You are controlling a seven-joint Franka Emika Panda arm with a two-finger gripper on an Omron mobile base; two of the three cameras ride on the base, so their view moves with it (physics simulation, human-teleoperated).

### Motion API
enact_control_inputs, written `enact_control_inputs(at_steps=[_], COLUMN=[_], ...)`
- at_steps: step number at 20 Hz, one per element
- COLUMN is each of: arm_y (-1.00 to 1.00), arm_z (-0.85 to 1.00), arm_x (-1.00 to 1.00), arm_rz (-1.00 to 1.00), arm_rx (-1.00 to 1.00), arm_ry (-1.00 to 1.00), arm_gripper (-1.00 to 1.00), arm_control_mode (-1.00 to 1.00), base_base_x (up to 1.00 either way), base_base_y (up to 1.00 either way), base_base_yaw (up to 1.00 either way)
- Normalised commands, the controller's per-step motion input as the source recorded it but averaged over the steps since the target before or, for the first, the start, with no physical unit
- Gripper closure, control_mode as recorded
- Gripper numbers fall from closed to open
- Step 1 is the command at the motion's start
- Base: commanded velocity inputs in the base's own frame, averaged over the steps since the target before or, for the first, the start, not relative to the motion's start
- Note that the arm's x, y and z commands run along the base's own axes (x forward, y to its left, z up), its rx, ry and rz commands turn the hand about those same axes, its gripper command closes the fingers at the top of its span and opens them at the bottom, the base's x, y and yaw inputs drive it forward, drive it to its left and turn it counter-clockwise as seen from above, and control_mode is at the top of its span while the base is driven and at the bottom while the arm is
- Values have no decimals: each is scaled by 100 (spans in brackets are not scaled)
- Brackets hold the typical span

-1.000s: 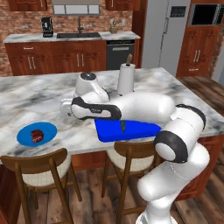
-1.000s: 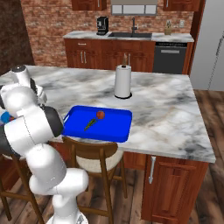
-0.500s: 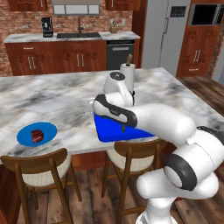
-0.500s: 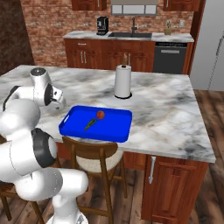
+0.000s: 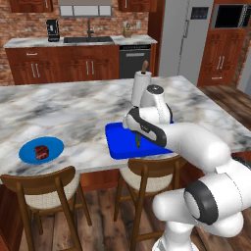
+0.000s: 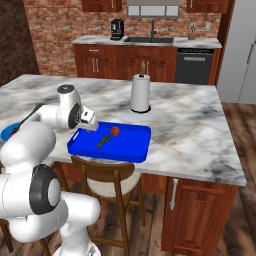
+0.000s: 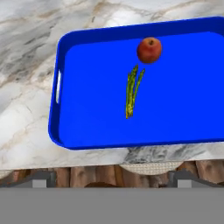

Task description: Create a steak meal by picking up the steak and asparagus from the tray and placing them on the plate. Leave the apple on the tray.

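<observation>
The steak (image 5: 41,151) lies on the round blue plate (image 5: 28,152) at the island's left front. On the blue tray (image 5: 115,147) (image 7: 54,117) the asparagus (image 7: 132,91) (image 6: 102,143) lies beside the apple (image 7: 149,50) (image 6: 115,131). My gripper (image 6: 91,125) (image 7: 111,180) hovers above the tray's near left part. It is open, its fingertips wide apart with nothing between them. In the hand view the asparagus is ahead of the fingertips, slightly right of centre, and the apple sits just beyond it.
A paper towel roll (image 5: 141,88) (image 6: 140,93) stands upright on the marble island (image 5: 73,108) just behind the tray. Two wooden stools (image 5: 46,188) (image 6: 102,180) stand at the island's front edge. The back wall holds counters with a sink and a coffee maker.
My arm has swung from over the marble right of the plate, rightward to above the tray. The steak stays on the plate. The gripper has stayed open.
</observation>
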Motion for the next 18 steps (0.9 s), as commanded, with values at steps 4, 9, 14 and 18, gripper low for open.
enact_control_inputs(at_steps=[4, 9, 14, 18], arm_y=[-57, -8, 0, 0], arm_z=[-29, -37, -29, -25], arm_x=[7, 17, 23, 31], arm_rz=[-13, -11, -4, 0], arm_rx=[-7, -3, 0, 0], arm_ry=[9, 8, 1, 0], arm_gripper=[-100, -100, -100, -100], arm_control_mode=[-100, -100, -100, -100], base_base_x=[0, 0, 0, 0], base_base_y=[0, 0, 0, 0], base_base_yaw=[0, 0, 0, 0])
